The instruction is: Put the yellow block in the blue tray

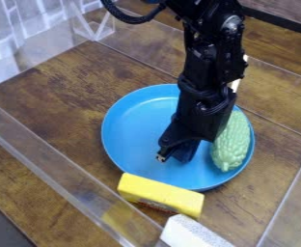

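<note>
A dark wooden plank table (63, 82) sits enclosed by clear plastic walls (43, 178).

The arm (207, 68) is black throughout, built of chunky, glossy segments, tapering to a narrow black hand (164, 151); a pale patch, perhaps a label, shows on its side.

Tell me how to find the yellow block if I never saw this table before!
Look for the big round blue tray in the middle of the wooden table. Just outside its near rim, on the wood, lies the yellow block. It is the only bright yellow brick: the green bumpy lump sits inside the tray, and the whitish block is paler, at the picture's bottom edge.
</note>
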